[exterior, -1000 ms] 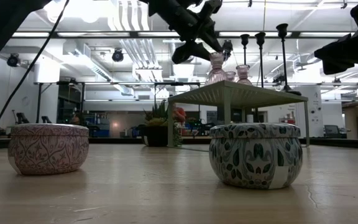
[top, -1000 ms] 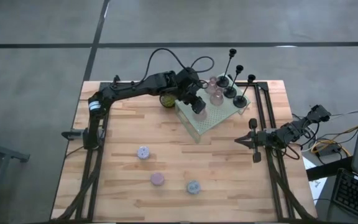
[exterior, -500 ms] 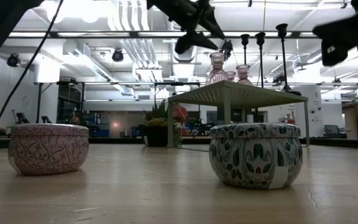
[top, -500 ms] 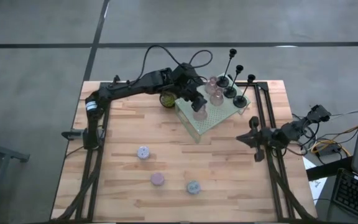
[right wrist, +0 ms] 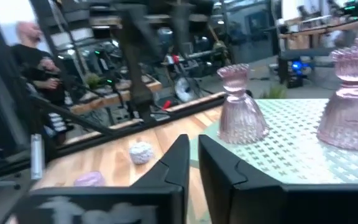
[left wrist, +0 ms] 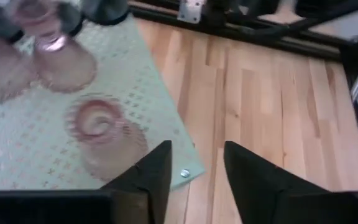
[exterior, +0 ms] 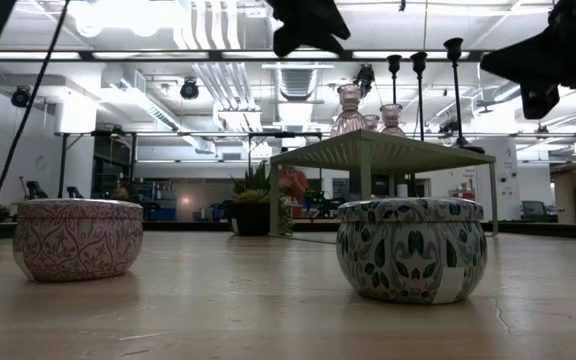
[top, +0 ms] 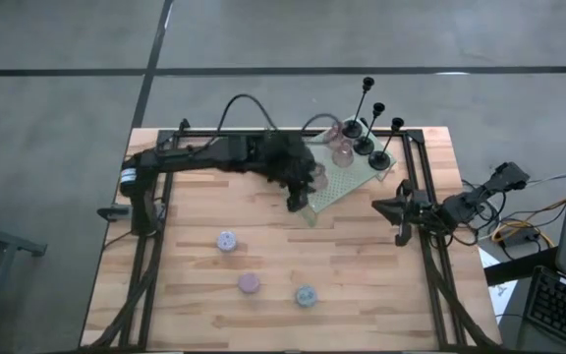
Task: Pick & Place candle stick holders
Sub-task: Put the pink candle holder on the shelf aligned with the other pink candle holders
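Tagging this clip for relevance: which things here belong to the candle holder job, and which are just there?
Job:
three black thin-stemmed metal holders
pinkish ribbed glass cups
three round pastel tin holders

Bystanders:
pale green perforated platform
small potted green plant
wooden table

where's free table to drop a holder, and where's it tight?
Free: the bare wooden table between the pale green perforated platform and the three small pastel round holders; also the near right corner. Tight: the platform's far end, where pink glass cups and black stemmed holders cluster, the left gripper over its near edge.
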### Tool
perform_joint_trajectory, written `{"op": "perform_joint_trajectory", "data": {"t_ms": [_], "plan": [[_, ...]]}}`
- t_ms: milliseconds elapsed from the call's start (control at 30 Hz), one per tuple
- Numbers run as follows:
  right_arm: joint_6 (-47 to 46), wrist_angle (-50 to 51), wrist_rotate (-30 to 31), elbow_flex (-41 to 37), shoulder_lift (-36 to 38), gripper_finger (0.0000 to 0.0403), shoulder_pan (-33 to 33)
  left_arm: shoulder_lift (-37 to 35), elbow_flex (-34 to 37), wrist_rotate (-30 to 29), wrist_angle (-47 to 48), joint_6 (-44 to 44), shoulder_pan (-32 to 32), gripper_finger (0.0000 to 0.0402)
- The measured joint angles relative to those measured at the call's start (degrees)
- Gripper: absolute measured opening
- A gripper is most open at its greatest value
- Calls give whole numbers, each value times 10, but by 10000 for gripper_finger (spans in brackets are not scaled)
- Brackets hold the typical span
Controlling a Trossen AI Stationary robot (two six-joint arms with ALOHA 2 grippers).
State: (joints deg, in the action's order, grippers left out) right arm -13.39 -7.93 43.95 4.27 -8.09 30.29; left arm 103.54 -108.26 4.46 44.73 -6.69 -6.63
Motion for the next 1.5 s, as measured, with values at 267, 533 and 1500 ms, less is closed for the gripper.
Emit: {"op": "perform_joint_trajectory", "data": {"t_ms": [267, 533, 1500], "plan": [[-32, -61, 11, 3, -108, 137, -25, -139, 200, -25, -190, 6, 65, 18], [-6, -111, 11, 44, -242, 209, -77, -342, 507, -25, -451, 26, 116, 13], [49, -227, -98, 227, -615, 212, -279, -756, 943, -58, -580, -22, 140, 14]]}}
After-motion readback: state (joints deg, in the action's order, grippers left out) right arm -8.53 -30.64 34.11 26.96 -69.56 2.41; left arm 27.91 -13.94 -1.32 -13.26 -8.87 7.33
